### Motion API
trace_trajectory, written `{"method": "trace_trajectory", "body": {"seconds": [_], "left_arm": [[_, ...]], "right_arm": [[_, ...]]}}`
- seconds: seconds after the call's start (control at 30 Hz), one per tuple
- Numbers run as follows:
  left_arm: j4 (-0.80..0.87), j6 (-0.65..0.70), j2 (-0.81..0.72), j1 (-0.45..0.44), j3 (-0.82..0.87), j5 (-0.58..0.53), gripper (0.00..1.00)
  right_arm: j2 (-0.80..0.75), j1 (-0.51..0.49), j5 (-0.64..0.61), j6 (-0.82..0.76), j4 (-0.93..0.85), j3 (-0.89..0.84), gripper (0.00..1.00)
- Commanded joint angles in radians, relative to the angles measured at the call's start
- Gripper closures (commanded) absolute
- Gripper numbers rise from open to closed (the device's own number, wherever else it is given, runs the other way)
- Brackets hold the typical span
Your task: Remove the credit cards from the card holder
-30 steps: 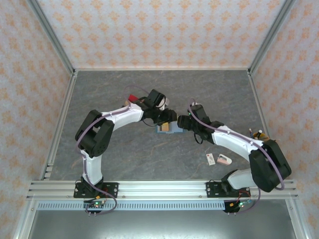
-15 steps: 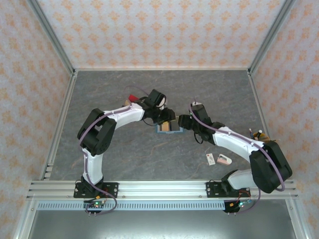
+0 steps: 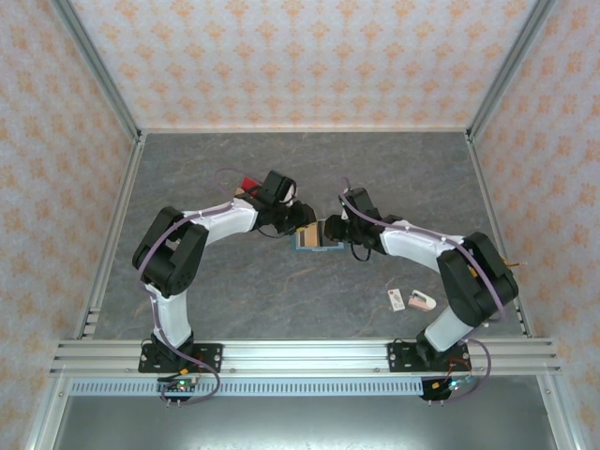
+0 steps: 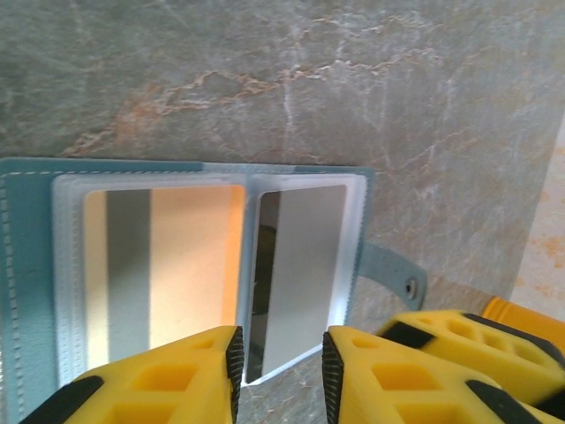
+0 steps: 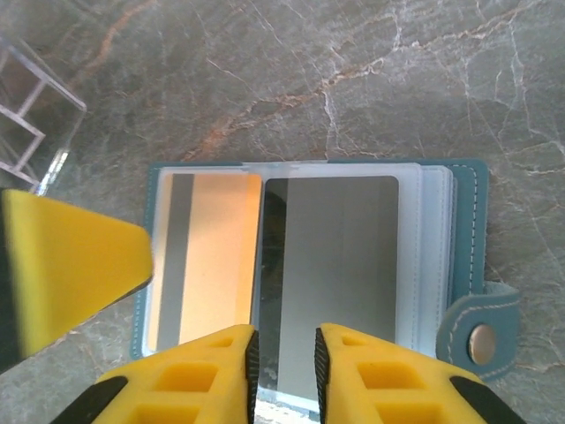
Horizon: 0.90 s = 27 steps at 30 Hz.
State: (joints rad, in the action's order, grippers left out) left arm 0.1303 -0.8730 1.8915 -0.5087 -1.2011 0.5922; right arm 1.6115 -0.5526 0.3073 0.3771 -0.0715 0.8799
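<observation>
The card holder (image 3: 316, 238) lies open and flat on the grey table, its teal cover (image 5: 468, 203) around clear sleeves. Two credit cards sit in the sleeves: one with an orange-tan sheen (image 5: 216, 256) and one grey (image 5: 344, 265). Both also show in the left wrist view, the orange-tan card (image 4: 177, 265) and the grey card (image 4: 300, 265). My left gripper (image 3: 307, 225) stands at the holder's left end, jaws a little apart over a sleeve corner (image 4: 281, 353). My right gripper (image 3: 330, 231) is at the right end, open narrowly, straddling the grey card's near edge (image 5: 287, 353).
A clear tray (image 5: 26, 115) stands just beyond the holder, its red contents (image 3: 249, 184) showing behind the left arm. A small white tag (image 3: 396, 299) and a pinkish lump (image 3: 423, 300) lie near the right arm's base. The holder's snap strap (image 5: 477, 340) sticks out sideways.
Both grippers have shifted left and a little lower, the right one moving in over the card holder and the left one drawing back toward its left end. Both pairs of jaws have narrowed. The holder has stayed in place.
</observation>
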Motion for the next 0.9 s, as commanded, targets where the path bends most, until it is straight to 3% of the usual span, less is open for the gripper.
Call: {"method": "trace_trajectory", "body": {"seconds": [0.0, 0.3, 0.87], "left_arm": [[-0.046, -0.015, 0.038, -0.009, -0.003, 0.028, 0.68], [-0.046, -0.013, 0.107, -0.019, -0.046, 0.065, 0.69], [-0.038, 0.003, 0.14, -0.027, -0.075, 0.089, 0.74]], "right_arm": [[0.041, 0.002, -0.024, 0.019, -0.071, 0.039, 0.74], [0.098, 0.002, -0.114, 0.026, -0.157, 0.083, 0.75], [0.179, 0.017, -0.078, 0.064, -0.205, 0.113, 0.74]]}}
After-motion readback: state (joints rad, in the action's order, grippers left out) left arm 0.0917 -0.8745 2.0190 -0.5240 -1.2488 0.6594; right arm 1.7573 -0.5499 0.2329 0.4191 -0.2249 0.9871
